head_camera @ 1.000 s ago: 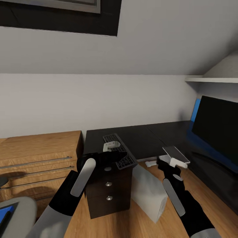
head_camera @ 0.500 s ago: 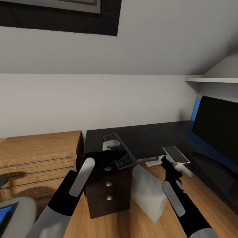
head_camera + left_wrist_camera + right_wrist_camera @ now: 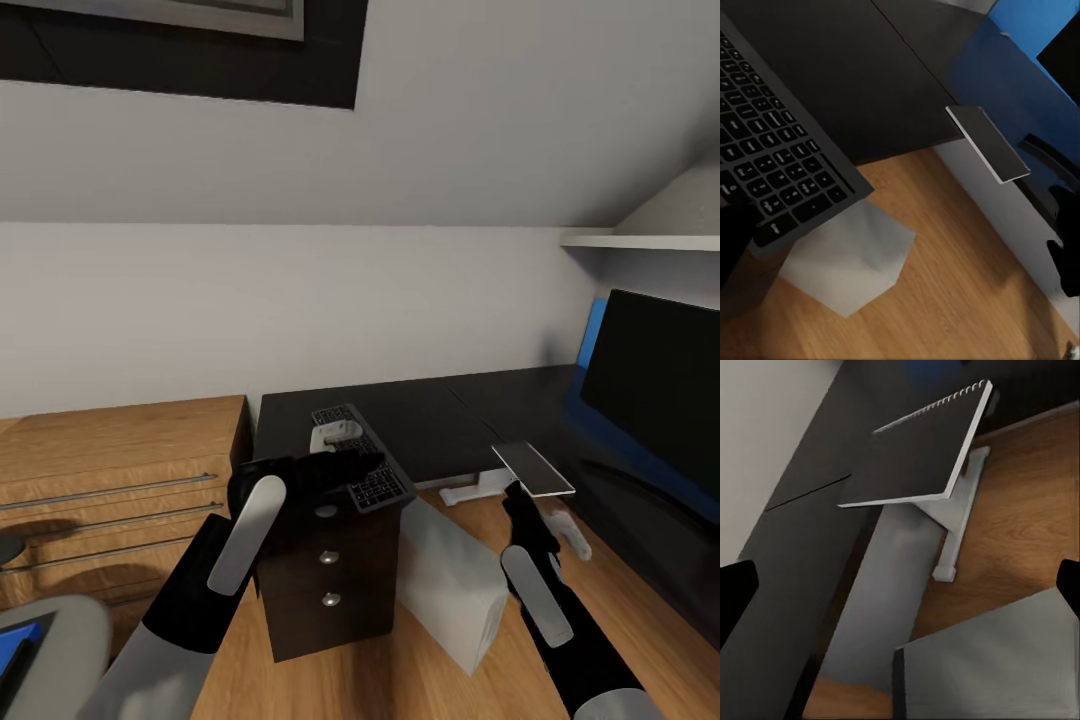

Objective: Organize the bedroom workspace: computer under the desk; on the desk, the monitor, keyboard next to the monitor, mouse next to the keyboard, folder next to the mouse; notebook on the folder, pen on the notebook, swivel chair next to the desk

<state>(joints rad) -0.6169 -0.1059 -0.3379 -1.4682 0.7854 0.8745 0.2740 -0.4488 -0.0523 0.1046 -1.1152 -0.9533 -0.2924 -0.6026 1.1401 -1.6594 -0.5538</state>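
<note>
Black desk (image 3: 430,420) carries one keyboard (image 3: 362,458); right hand (image 3: 900,585) spread; left unclear.

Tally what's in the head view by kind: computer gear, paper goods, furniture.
Computer gear: 3 (monitor, keyboard, computer)
Paper goods: 2 (notebook, folder)
Furniture: 3 (desk, chest, chair)
Total: 8

Head camera overlooks the desk (image 3: 440,420) from afar; both wrist cameras share its edge, close
</note>
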